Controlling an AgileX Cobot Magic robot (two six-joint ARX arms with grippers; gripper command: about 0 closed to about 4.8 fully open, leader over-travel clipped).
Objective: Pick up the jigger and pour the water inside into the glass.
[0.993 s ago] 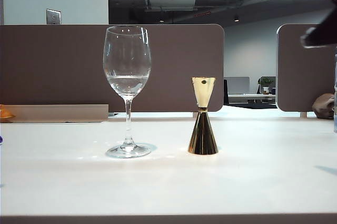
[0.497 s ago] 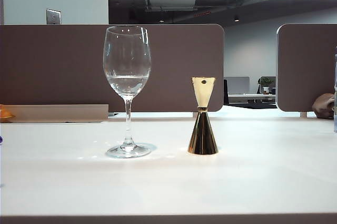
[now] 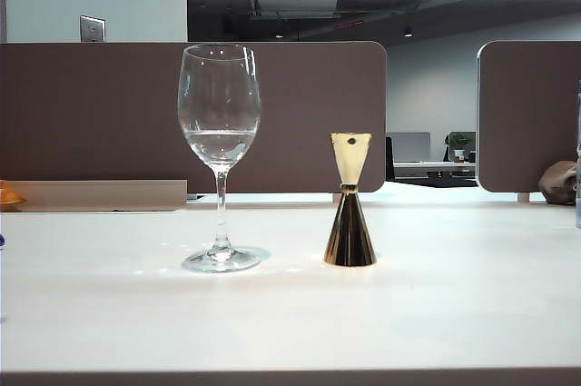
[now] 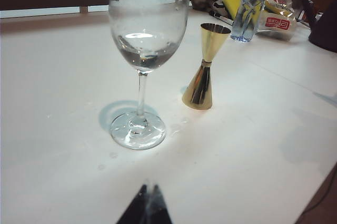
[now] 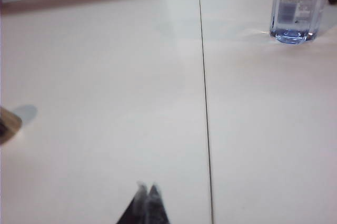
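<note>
Jigger (image 3: pixel 349 213) stands just beside the glass (image 3: pixel 219 145), well apart from both closed, empty grippers: left gripper (image 4: pixel 147 205), right gripper (image 5: pixel 146 203).

glass (image 4: pixel 149 29) rim cropped, right claw (image 5: pixel 146 203) perhaps blurred

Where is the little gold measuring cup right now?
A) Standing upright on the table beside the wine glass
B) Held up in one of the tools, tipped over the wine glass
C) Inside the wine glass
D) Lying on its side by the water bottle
A: the jigger stands upright on the table, apart from the glass, with no tool on it.
</note>
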